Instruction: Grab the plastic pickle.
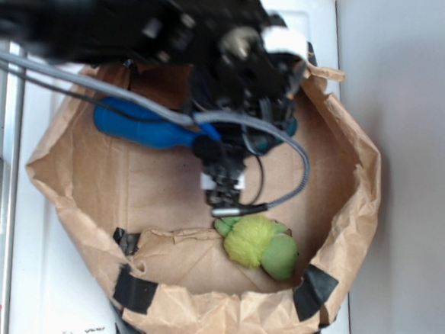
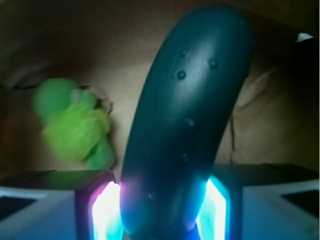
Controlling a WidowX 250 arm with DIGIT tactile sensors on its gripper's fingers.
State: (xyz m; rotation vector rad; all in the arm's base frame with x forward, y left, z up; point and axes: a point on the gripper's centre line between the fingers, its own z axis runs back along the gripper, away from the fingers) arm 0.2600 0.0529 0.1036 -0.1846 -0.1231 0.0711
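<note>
Wrist view: the plastic pickle (image 2: 185,125), a glossy, very dark green oblong with small bumps, is seen clamped at its lower end between the two lit fingers (image 2: 106,210) of the hand (image 2: 160,212), its length running up and away from the camera. Exterior view: the arm and hand (image 1: 225,186) are shown lowered into a brown paper bag (image 1: 341,221), where a blue plastic bottle (image 1: 145,127) lies toward the far wall and a fuzzy yellow-green plush toy (image 1: 259,242) rests near the front wall.
</note>
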